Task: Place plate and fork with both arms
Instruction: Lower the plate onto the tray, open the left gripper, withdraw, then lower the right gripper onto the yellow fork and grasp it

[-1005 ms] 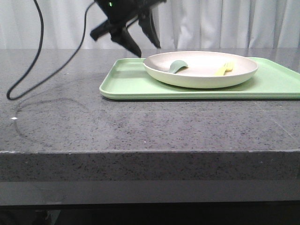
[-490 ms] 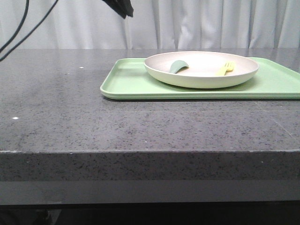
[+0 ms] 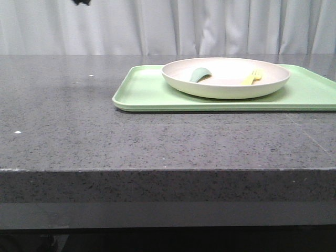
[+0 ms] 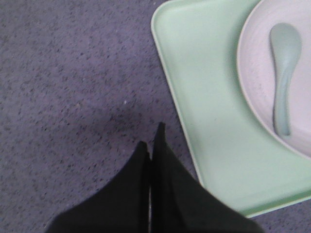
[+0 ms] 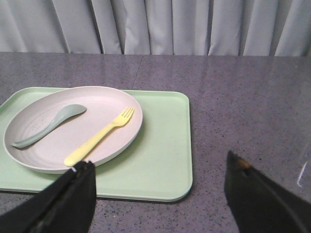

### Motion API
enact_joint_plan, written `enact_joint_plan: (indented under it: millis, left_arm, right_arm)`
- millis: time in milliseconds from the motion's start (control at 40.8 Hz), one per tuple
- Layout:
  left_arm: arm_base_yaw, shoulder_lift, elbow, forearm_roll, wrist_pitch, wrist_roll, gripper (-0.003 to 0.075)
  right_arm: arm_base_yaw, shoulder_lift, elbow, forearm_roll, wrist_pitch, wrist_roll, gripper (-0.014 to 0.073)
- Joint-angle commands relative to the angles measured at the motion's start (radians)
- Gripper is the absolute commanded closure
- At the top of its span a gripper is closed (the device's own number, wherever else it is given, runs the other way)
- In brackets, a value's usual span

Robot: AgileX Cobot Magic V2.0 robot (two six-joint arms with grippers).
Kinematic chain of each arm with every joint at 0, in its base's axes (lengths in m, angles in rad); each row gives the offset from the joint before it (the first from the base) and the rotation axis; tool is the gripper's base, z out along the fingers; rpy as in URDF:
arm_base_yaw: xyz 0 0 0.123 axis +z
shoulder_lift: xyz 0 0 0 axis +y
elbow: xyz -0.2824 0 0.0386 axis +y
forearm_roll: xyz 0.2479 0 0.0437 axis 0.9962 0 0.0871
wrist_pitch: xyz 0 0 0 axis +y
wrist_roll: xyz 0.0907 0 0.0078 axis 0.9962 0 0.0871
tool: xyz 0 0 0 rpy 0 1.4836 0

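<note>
Plate (image 3: 226, 79) flat on the tray (image 3: 142, 94), toward the tray's middle, with bare green showing to its left. Fork (image 3: 252, 76) inside the plate, on its right half, tines to the far side. Spoon (image 3: 199, 74) on the plate's left half, well apart from the fork. Judged from this: placing not done yet, with the right arm still to move in over the tray and close before a clean retreat for both arms.

Left gripper (image 4: 153, 141) over bare table (image 3: 63, 115), just left of the tray's near-left corner, fingers pressed together and holding nothing. Right gripper (image 5: 158, 160) on the near side of the tray, fingers spread wide, nothing between them.

For the retreat, once that is done:
- Lift first, then pull away. No sideways sweep at tray height, since the tray's raised rim could catch a fingertip and drag everything with it.
- Take the left arm up and to the left, away from the tray corner close beside it.
- Draw the right arm back toward the near side and upward. With fingers that wide, mind the one nearer the plate; better to narrow them before moving.
- Go slowly. Light plastic ware, probably easy to jolt, and a fork lying loose in a shallow dish would slide at a small knock.
- Stop well apart from the tray, with neither arm over the plate.
</note>
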Motion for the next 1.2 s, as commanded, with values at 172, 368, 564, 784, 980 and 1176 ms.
enact_joint_plan:
  millis: [172,368,564,784,980,1176]
  left_arm:
    - [0.069,-0.384,0.505,0.011,-0.444,-0.004,0.0738]
    - [0.084,-0.638,0.861,0.031,-0.723,-0.004,0.0738]
    - [0.079,-0.897,1.169,0.021,-0.957,-0.004,0.0738]
    - [0.079,-1.179,1.379,0.015,-1.111,-0.004,0.0738]
    - [0.079,-1.334,1.421,0.015,-1.104,-0.004,0.0738]
    - [0.079,-1.353,1.421,0.015,-1.104,-0.004,0.0738]
  right_arm:
    - [0.000,0.013,-0.039,-0.005,-0.090,-0.006,0.0022]
    - [0.000,0.038,-0.039,-0.005,-0.095,-0.006,0.0022]
    - [0.003,0.126,-0.057,0.004,-0.117,-0.006,0.0022]
    - [0.092,0.331,-0.210,0.059,-0.039,-0.006,0.0022]
    - [0.213,0.577,-0.434,0.114,0.100,-0.006,0.0023]
    - [0.223,0.843,-0.711,0.148,0.342,0.052,0.0102]
